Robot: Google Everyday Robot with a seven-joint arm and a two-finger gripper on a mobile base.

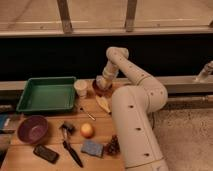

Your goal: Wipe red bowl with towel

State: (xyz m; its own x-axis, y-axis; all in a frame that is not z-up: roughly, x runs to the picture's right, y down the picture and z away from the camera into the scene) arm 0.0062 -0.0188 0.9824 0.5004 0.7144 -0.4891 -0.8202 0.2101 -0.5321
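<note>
The hand (pixel 103 83) sits right over the red bowl (pixel 96 90), beside the white cup (pixel 80 88) — its grip can't be told.

Your gripper (pixel 103 84), at the red bowl (pixel 97 90), ends a smooth, plastic-looking white arm (pixel 136 107) above a matt wooden table (pixel 102 128).

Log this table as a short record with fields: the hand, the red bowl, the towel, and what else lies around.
hand: at the far edge of the table, right over the red bowl
red bowl: just right of the white cup, partly hidden by the hand
towel: cannot be made out
green tray: left of the white cup
purple bowl: front left, apart from the red bowl
orange fruit: front middle, with the blue sponge nearer the front
table: wooden
</note>
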